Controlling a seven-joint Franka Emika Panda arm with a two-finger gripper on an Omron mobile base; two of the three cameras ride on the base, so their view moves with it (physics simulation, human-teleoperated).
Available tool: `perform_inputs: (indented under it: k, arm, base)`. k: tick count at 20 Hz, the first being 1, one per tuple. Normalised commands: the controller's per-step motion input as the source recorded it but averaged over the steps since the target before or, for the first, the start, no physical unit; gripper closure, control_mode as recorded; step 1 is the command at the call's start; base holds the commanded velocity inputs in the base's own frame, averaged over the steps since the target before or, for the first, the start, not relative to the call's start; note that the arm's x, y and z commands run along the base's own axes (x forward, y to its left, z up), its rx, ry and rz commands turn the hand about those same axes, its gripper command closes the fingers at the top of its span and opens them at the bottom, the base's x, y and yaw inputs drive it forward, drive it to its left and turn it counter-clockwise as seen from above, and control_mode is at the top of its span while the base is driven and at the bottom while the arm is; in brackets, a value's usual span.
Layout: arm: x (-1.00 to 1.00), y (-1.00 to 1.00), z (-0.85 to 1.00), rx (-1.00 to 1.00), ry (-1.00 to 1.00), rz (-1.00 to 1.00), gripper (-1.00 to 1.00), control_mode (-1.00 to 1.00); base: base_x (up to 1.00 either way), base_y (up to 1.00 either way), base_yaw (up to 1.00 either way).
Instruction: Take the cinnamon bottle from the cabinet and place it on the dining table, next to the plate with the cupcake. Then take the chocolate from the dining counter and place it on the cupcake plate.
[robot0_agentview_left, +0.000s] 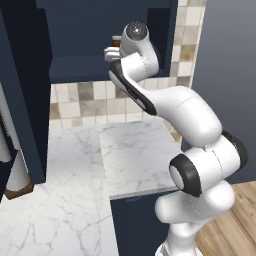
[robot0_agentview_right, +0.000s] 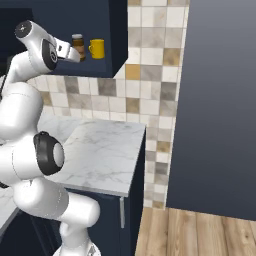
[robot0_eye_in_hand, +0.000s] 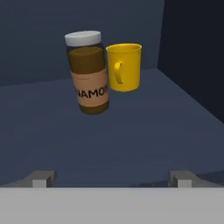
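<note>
The cinnamon bottle (robot0_eye_in_hand: 89, 74), a brown jar with a pale cap and an orange-brown label, stands on the shelf of the dark navy cabinet (robot0_eye_in_hand: 131, 131). My gripper (robot0_eye_in_hand: 113, 179) is open and level with that shelf, a short way in front of the bottle, with nothing between its fingers. From the right base view the bottle (robot0_agentview_right: 77, 45) sits just past the hand's tip (robot0_agentview_right: 75, 54) inside the cabinet (robot0_agentview_right: 100, 15). The dining table, plate, cupcake and chocolate are out of view.
A yellow mug (robot0_eye_in_hand: 124, 65) stands right beside the bottle, on its right, handle toward me (robot0_agentview_right: 97, 48). Below the cabinet lies a marble counter (robot0_agentview_left: 135, 155) against a tiled wall (robot0_agentview_right: 150, 95). A white roll on a brown base (robot0_agentview_left: 17, 175) stands at the far left.
</note>
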Motion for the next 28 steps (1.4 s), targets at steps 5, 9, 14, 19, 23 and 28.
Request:
perform_inputs:
  k: [5, 9, 14, 19, 23, 28]
  arm:
    - [0.30, 0.02, -0.07, 0.00, 0.00, -0.01, -1.00, -1.00]
    - [0.40, 0.00, -0.03, 0.00, 0.00, -0.04, -1.00, -1.00]
    - [0.43, 0.04, -0.01, 0.00, 0.01, -0.08, -1.00, -1.00]
    - [0.44, 0.06, 0.00, 0.00, 0.00, -0.12, -1.00, -1.00]
    - [0.33, 0.07, 0.00, 0.02, 0.01, -0.04, -1.00, -1.00]
    - [0.34, 0.03, -0.02, 0.00, 0.01, 0.00, -1.00, -1.00]
  base:
    - [0.00, 0.00, 0.00]
    - [0.00, 0.00, 0.00]
    - [0.00, 0.00, 0.00]
    - [0.00, 0.00, 0.00]
    - [0.00, 0.00, 0.00]
    - [0.00, 0.00, 0.00]
